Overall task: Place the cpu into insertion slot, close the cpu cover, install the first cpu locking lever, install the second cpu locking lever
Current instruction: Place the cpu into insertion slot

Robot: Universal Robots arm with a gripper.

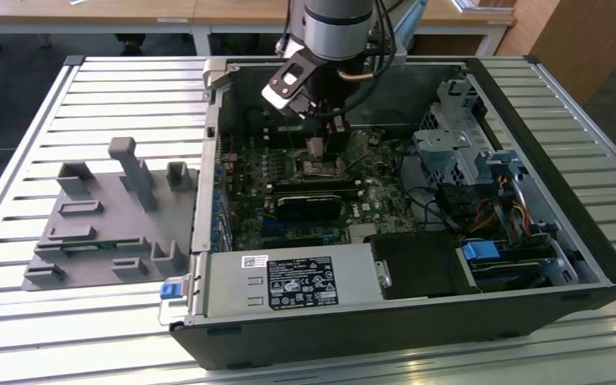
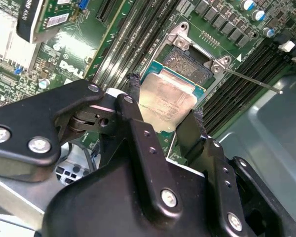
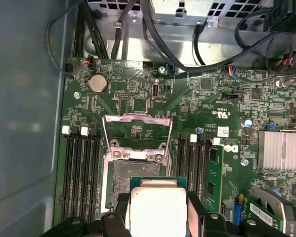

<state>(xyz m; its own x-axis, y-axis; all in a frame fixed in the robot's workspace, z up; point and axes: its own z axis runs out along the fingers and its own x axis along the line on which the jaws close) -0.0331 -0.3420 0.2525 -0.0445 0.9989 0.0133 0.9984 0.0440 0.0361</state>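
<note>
The gripper (image 2: 165,105) is clamping the cpu (image 3: 158,210) by opposite edges just above the insertion slot (image 3: 137,176), with the cpu cover (image 3: 136,117) standing open, and the chip, seemingly offset from the slot, is risking a crooked, damaging seating.

Gripper (image 3: 158,217) has the cpu (image 3: 157,203) pinched by two opposite edges, a black finger (image 3: 195,210) on each side, metal top facing the camera. Cpu overlaps one edge of the insertion slot (image 3: 133,178); contact or gap, can't tell. Slot's dark centre mostly exposed. Cpu cover (image 3: 137,118) flipped open beyond the slot, green board visible through its window. Memory slots (image 3: 81,173) flank the socket. Coin cell (image 3: 97,83) sits past the cover.
</note>
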